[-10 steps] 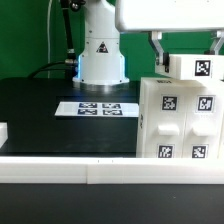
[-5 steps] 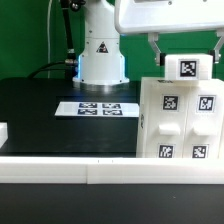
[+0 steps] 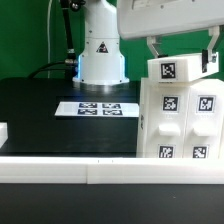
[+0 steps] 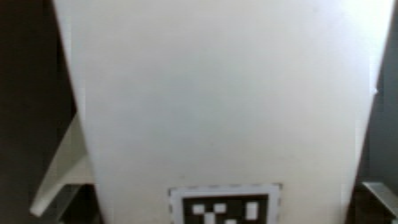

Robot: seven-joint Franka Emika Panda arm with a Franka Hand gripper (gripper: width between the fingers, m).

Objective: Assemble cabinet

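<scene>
**Small tagged block held above cabinet**

A white rail [image 3: 110,170] runs along the near table edge. Directly below the pincer [image 3: 182,58] stands the cabinet [image 3: 180,120], its panelled face showing four marker tags. The pincer's fingers [image 3: 152,50] pinch a small white tagged block [image 3: 178,70], tilted and sitting just over the cabinet's top; the wrist view fills with its white face [image 4: 214,100]. Farther back, toward the exterior view's left of the pincer, lie the marker board [image 3: 97,108] and the robot base [image 3: 101,50].

You're looking at a robotics lab: a Franka arm base [image 3: 101,50] bolted behind a black tabletop [image 3: 40,110], the marker board [image 3: 97,108] fixed flat
</scene>
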